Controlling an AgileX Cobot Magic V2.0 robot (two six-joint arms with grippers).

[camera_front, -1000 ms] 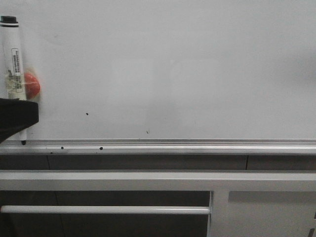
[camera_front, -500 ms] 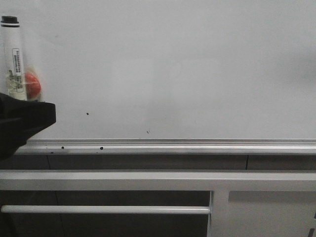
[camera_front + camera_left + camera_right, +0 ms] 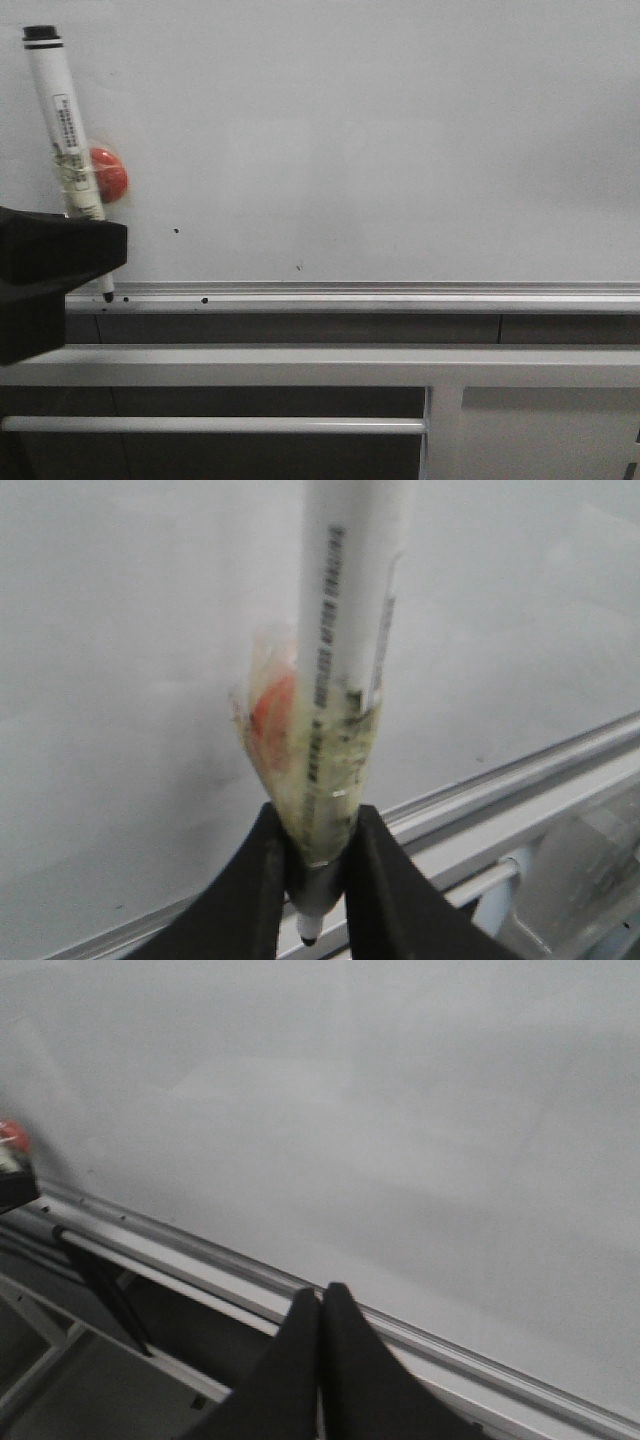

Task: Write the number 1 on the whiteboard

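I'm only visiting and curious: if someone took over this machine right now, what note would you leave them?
Left hand: shut on the marker, tip down by the bottom rail.
Right hand: shut, holding nothing, low near the rail.
Whiteboard: only a few specks; no stroke drawn.
Done: marker in hand.
Left: draw the 1.

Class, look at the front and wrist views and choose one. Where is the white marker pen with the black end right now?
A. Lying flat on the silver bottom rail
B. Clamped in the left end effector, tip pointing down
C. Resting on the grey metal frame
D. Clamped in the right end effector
B: the white marker pen with the black end sits pinched in the left end effector, tip pointing down; the right end effector is shut on nothing.
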